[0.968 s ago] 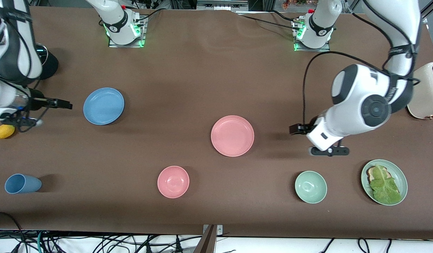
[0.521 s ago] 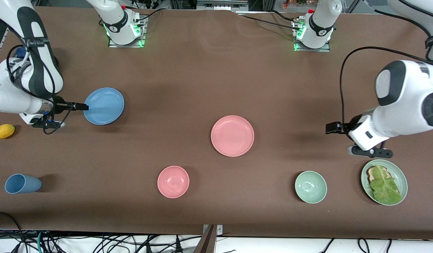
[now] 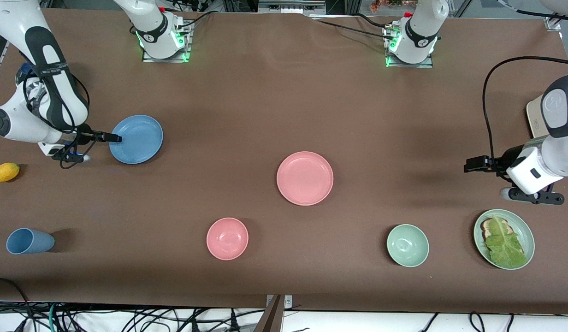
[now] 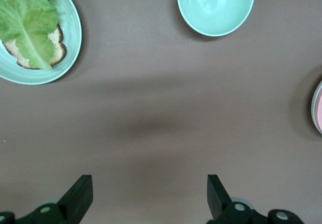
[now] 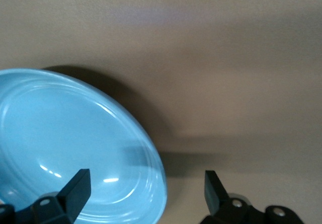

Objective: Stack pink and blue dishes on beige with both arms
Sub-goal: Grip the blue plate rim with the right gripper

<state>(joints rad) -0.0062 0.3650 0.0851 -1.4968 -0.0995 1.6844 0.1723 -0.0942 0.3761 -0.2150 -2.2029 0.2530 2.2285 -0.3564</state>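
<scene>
Blue plate (image 3: 136, 139) rim between right gripper's (image 3: 112, 137) wide jaws, left gripper (image 3: 472, 164) wide over bare table

Robot lab: bolted arm bases (image 3: 164, 34), loose cables (image 3: 127, 318), brown table (image 3: 265, 92).

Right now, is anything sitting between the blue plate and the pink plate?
No. The front view shows only bare brown table between the blue plate and the pink plate.
</scene>
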